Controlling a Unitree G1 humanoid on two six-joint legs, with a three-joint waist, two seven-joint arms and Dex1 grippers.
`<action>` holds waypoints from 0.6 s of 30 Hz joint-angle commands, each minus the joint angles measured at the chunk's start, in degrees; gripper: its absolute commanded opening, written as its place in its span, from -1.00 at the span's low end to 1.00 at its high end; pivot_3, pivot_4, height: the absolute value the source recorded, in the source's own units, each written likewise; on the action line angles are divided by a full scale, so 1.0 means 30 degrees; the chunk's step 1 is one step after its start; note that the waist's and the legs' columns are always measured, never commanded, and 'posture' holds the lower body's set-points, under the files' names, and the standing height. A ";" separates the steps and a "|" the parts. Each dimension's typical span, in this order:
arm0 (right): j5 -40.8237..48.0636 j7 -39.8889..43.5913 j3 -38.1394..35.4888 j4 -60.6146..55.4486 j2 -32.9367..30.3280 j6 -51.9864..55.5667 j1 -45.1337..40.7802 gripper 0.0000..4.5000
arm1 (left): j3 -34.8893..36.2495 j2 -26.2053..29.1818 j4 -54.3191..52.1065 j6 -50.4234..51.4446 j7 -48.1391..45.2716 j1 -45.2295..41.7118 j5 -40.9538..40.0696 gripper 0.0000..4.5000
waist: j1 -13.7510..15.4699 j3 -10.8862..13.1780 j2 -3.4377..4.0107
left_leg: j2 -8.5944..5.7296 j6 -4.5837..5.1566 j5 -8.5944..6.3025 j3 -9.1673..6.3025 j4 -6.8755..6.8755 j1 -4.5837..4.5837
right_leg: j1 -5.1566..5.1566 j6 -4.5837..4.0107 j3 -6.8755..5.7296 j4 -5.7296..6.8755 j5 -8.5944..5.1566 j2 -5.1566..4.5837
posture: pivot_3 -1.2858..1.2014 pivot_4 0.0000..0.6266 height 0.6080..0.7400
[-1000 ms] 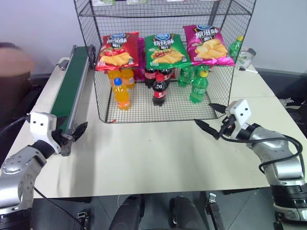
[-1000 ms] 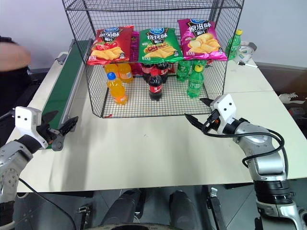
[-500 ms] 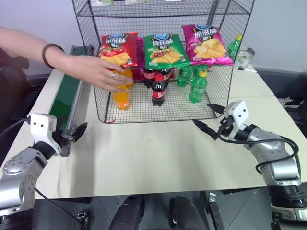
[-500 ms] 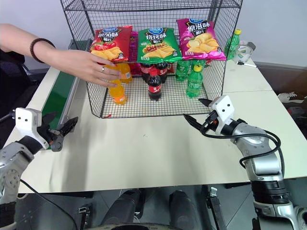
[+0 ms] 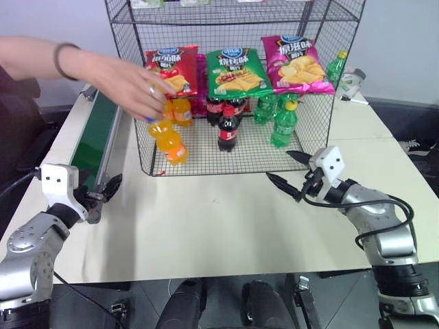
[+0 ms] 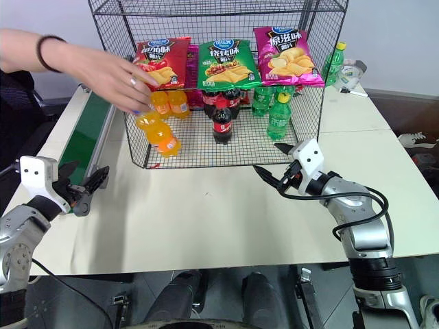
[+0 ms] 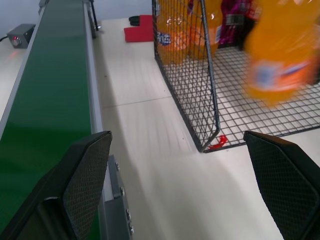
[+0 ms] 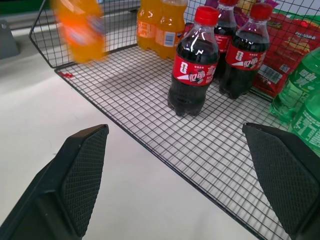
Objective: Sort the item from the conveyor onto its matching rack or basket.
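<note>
A person's hand [image 5: 130,86] holds the item, an orange soda bottle [image 5: 168,140], tilted just above the front-left corner of the black wire rack [image 5: 206,156]. The bottle shows blurred in the left wrist view [image 7: 280,55] and in the right wrist view [image 8: 77,27]. The dark-green conveyor [image 5: 96,137] runs along the table's left side with nothing on its belt. My left gripper [image 6: 88,175] is open at the conveyor's near end, nothing between its fingers. My right gripper [image 5: 278,164] stands open over the table, in front of the rack's right half.
Inside the rack stand two more orange bottles [image 5: 175,110], cola bottles [image 5: 228,130] and green bottles [image 5: 283,125], with chip bags [image 5: 236,68] on the shelf above. A green bottle [image 5: 336,67] stands on the table behind the rack, at the right.
The person's arm reached in from the left, gripped the front orange bottle and has lifted and tilted it toward the rack's left corner. My right gripper has drifted slightly left.
</note>
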 commanded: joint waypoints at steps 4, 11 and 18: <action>-0.0055 -0.0409 0.0489 -0.0948 0.0657 -0.0275 -0.0684 1.00 | 0.0992 -0.0562 -0.0277 -0.0500 0.0399 -0.0340 -0.0656 0.96 | -0.0009 0.0000 0.0000 | 0.0000 0.0000 0.0000 0.0000 -0.0001 0.0000 | -0.0002 0.0003 0.0000 0.0001 0.0001 0.0001 | 0.03 -0.52 1.00; -0.0356 -0.0464 0.1406 -0.0710 0.1237 -0.0452 -0.1456 1.00 | 0.1148 -0.0713 0.0257 -0.2070 0.0834 -0.0504 0.0174 0.96 | -0.0013 -0.0001 -0.0001 | 0.0001 -0.0001 0.0000 0.0000 -0.0001 0.0002 | -0.0001 0.0003 -0.0001 0.0002 0.0002 0.0002 | 0.03 -0.52 1.00; -0.0223 -0.0871 0.1878 -0.1131 0.2120 -0.0233 -0.1878 1.00 | 0.1327 -0.0951 0.1144 -0.3211 0.1812 -0.0687 0.0918 0.96 | -0.0019 -0.0001 -0.0001 | -0.0001 -0.0001 0.0001 0.0001 0.0000 0.0002 | -0.0016 0.0053 -0.0002 0.0000 0.0029 0.0003 | 0.03 -0.52 1.00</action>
